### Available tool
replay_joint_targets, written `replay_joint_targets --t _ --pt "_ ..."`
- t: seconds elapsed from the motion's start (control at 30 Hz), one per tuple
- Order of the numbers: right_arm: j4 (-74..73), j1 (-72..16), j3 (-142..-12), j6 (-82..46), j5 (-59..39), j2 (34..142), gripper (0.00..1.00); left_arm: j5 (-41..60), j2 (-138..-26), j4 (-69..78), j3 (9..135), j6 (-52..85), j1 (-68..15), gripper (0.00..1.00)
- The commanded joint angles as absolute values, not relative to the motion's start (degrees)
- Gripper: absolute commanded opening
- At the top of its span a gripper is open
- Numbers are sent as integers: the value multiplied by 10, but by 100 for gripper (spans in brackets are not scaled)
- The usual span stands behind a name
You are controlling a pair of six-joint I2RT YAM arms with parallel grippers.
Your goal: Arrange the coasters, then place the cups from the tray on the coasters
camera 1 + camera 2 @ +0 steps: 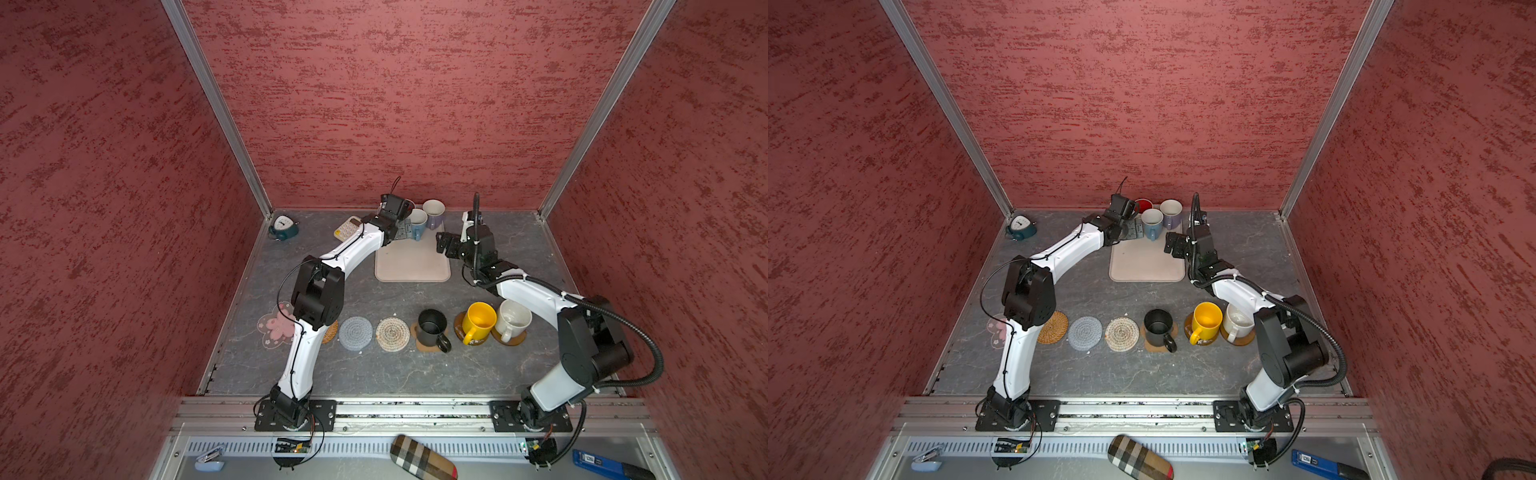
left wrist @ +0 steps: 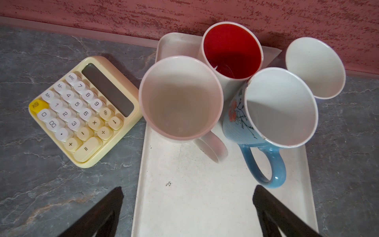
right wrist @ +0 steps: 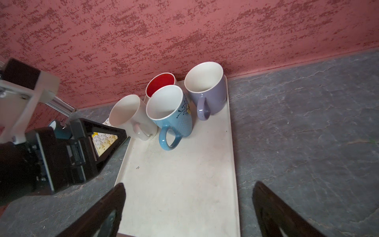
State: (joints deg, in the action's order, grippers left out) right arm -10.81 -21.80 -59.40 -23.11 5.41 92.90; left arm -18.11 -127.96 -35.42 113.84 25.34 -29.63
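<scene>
The beige tray (image 1: pixel 411 266) lies at the back with a cream cup (image 2: pixel 181 98), a red-inside cup (image 2: pixel 231 49), a blue cup (image 1: pixel 417 222) and a lavender cup (image 1: pixel 434 212) at its far end. My left gripper (image 2: pixel 188 187) hovers open over the tray, just short of the cream and blue cups. My right gripper (image 3: pixel 189 184) is open above the tray's right edge. In the front row are the pink flower coaster (image 1: pixel 276 326), tan (image 1: pixel 1054 328), grey (image 1: pixel 355 332) and beige (image 1: pixel 392 334) coasters. The black (image 1: pixel 432 328), yellow (image 1: pixel 480 320) and cream (image 1: pixel 513 320) cups stand on brown coasters.
A yellow calculator (image 2: pixel 84 110) lies against the tray's left side, under my left arm. A teal alarm clock (image 1: pixel 282 226) sits in the back left corner. Red walls close in three sides. A plaid case (image 1: pixel 422 457) lies beyond the front rail.
</scene>
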Motion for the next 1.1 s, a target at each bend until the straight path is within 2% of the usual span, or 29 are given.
replay_joint_targets --t 0.0,0.5,1.07 --pt "-147 -213 -597 -224 65 928 97 -219 -1299 -330 1156 277 -302 100" --pt "-177 -208 -574 -230 41 928 97 -240 -1378 -352 1242 318 -297 98" --pt "-192 -206 -571 -239 17 933 96 -236 -1389 -367 1241 323 -295 91"
